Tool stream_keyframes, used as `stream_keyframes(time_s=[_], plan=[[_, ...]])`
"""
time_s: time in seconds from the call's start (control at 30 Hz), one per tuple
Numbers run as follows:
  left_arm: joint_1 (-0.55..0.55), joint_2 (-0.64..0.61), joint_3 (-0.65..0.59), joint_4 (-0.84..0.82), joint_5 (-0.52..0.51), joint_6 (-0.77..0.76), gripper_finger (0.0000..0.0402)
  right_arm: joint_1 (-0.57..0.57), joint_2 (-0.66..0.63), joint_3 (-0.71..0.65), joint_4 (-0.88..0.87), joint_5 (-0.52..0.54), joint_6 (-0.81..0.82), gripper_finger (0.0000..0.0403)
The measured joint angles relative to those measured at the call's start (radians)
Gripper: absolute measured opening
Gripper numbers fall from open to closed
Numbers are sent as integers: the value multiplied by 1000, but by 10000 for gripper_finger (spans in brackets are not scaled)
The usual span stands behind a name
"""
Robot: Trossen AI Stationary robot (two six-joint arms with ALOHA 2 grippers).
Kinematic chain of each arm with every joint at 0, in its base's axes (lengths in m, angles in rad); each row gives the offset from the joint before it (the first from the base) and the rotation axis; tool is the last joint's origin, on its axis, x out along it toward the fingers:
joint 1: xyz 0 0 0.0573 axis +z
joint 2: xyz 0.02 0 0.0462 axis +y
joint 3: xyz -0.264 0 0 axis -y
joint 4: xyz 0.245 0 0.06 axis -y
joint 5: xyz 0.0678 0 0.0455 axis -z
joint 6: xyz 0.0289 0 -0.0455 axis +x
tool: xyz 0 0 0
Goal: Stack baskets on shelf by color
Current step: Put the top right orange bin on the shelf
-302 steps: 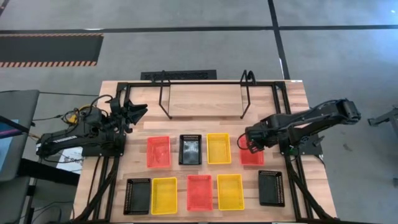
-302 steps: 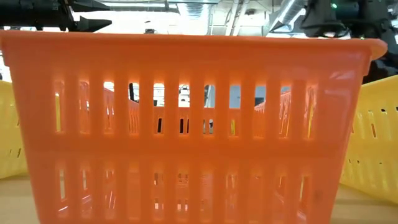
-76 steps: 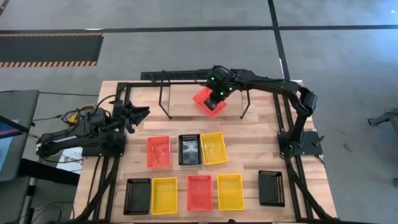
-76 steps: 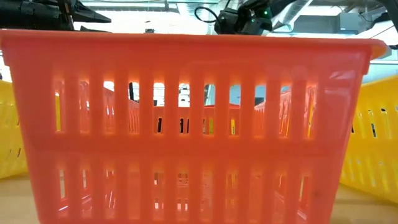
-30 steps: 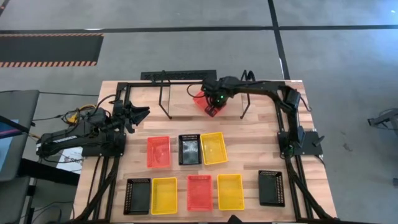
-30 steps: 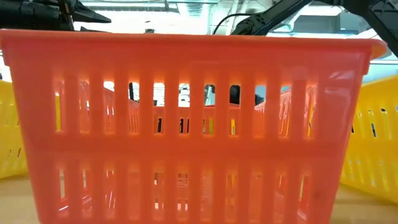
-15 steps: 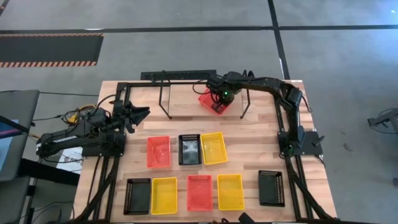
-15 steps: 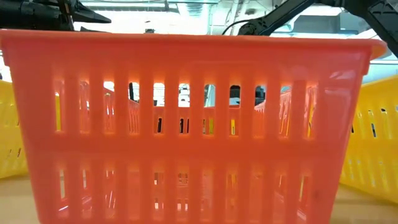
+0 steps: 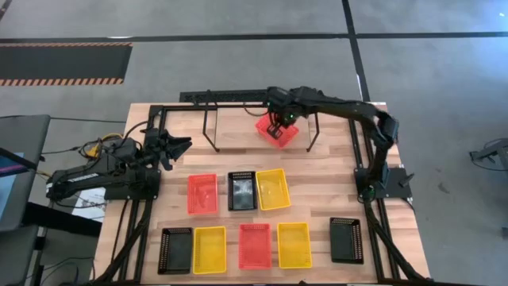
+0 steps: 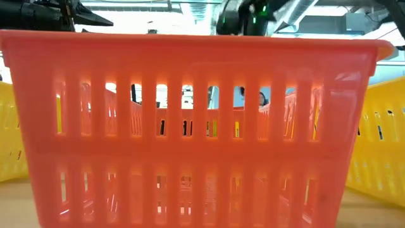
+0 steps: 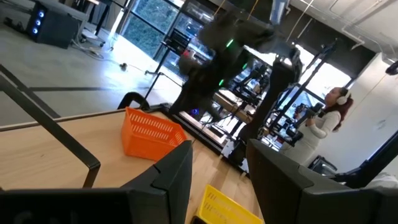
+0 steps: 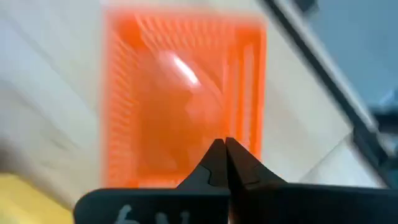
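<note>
Your right pincer hovers over the red basket on the shelf, fingers pressed together with nothing between them. Your left pincer waits, fingers apart and empty, at the counter's left side.

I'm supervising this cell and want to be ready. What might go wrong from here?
1. The red basket lies skewed on the shelf near its right upright; later red ones may stack unevenly.
2. The shut right gripper hovers just above it and might snag its rim when leaving.
</note>
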Motion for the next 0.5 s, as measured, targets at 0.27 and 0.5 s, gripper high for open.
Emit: stream_keyframes(time_s=[0.27, 0.5], plan=[[0, 0, 0, 0, 0, -2, 140, 50, 2, 26, 275, -419, -69, 0], [0, 0, 0, 0, 1, -19, 140, 90, 125, 24, 277, -442, -119, 0]])
